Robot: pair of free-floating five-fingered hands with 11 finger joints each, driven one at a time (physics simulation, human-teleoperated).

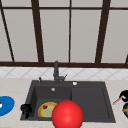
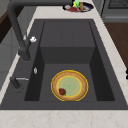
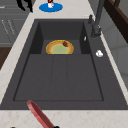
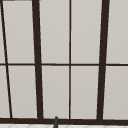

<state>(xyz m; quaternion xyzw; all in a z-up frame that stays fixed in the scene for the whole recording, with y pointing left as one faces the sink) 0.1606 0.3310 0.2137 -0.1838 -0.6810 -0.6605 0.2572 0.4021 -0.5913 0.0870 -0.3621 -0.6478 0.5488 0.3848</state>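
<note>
My left hand hovers over the front left corner of the dark sink, fingers hanging loosely downward and holding nothing. In the right side view the left hand shows at the top left, beside the counter edge. My right hand is over the counter right of the sink, curled round the end of a thin red piece of meat that points left toward the sink. The same red piece of meat slants across the near counter in the right side view. A yellow plate lies in the left basin with a small red piece on it.
A large red ball sits low in the front view, covering the sink's front edge. A blue plate rests on the left counter, a dark plate with food on the right counter. The faucet stands behind the basin, below a window.
</note>
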